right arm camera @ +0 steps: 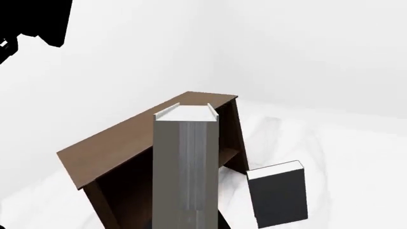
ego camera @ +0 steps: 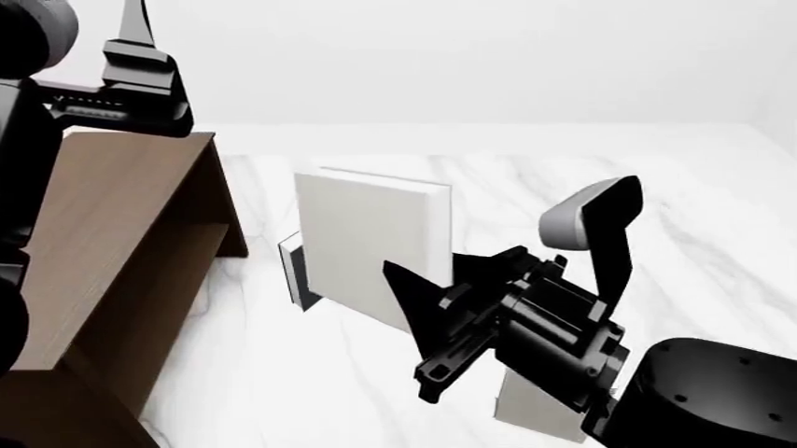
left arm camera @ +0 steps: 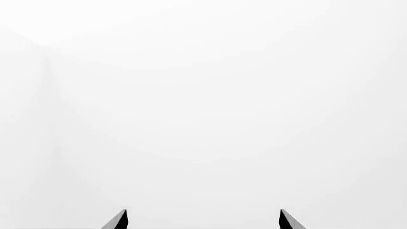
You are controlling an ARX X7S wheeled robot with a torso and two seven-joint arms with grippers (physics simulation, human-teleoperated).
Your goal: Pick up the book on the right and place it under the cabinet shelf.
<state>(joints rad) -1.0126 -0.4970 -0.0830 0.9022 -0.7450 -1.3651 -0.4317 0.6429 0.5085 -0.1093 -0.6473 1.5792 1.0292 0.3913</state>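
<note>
Grey-white hardcover book is pinched in your right fingers, seemingly lifted, not yet under the dark brown wooden cabinet shelf; left fingers spread, idle.

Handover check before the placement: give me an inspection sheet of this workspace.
Surface: white marble surface, bare where visible.
Job's things: book held upright in front of the cabinet shelf, not yet inside it; the cabinet's open side shows an inner board.
Clutter: second book, dark cover, standing upright near the cabinet's open side.
Grippers: right gripper closed on the book; left gripper raised, jaws apart, empty.
Cables: nothing seen.
Surroundings: plain white walls.
</note>
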